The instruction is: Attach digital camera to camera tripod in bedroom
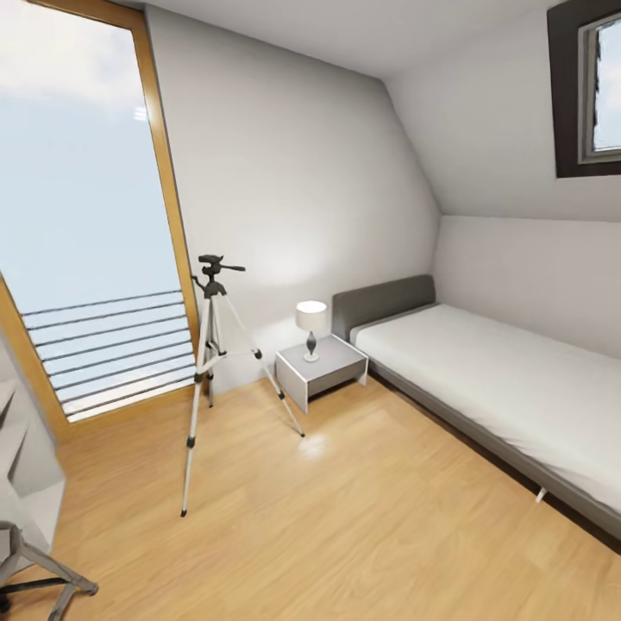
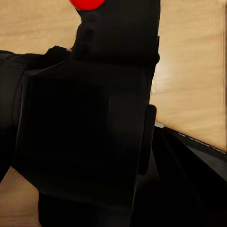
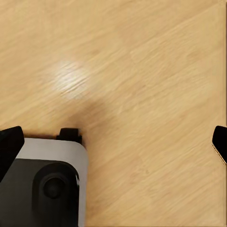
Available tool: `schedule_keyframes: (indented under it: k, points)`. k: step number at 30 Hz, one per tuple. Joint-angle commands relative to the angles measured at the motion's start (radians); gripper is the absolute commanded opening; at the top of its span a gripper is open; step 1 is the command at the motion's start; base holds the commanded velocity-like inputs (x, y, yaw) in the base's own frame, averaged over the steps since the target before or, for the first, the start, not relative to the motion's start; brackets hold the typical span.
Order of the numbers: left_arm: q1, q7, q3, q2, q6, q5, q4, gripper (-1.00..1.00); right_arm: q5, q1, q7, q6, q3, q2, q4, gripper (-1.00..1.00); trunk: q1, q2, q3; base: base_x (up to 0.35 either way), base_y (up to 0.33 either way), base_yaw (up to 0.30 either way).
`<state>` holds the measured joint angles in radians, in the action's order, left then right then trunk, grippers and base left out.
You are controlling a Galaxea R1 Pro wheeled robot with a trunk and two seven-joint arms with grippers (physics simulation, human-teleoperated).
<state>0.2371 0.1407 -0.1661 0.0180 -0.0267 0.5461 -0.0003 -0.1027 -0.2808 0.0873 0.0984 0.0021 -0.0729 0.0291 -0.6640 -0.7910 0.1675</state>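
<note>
The camera tripod (image 1: 211, 362) stands on the wood floor by the tall window, silver legs spread and nothing on its black head (image 1: 214, 266). In the left wrist view the digital camera (image 2: 118, 42) looms very close, a black body with its red dot (image 2: 87, 4) at the frame's edge. My left gripper (image 2: 85, 142) is shut on the camera, and its black fingers are hard to tell from the body. In the right wrist view my right gripper (image 3: 115, 146) hangs open over bare floor with nothing between its wide-apart fingertips (image 3: 9, 144).
A grey low bed (image 1: 517, 388) lines the right wall, with a nightstand (image 1: 321, 371) and lamp (image 1: 310, 328) between it and the tripod. Metal legs of a stool (image 1: 43, 569) show at the lower left. Part of my grey base (image 3: 42, 184) sits below the right gripper.
</note>
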Motion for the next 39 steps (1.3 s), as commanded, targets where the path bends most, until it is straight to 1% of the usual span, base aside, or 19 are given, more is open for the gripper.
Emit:
schedule_keyframes:
  k: [1,18,39]
  points:
    - [0.001,0.002,-0.009,0.000,-0.003,0.008,0.000,-1.00,-0.010,-0.001,0.005,0.004,-0.001,0.000,0.003,1.00,-0.001,-0.001,0.001,0.304,-0.085,0.000]
    - [0.001,0.002,-0.009,0.000,-0.001,0.008,0.000,-1.00,-0.008,-0.001,0.001,0.000,-0.001,-0.001,0.003,1.00,-0.001,-0.001,0.001,0.304,-0.087,0.000]
    - [0.001,0.002,-0.009,0.000,-0.001,0.008,0.000,-1.00,-0.006,-0.001,0.003,0.009,-0.001,0.001,0.003,1.00,-0.001,-0.001,0.001,0.303,-0.128,0.000]
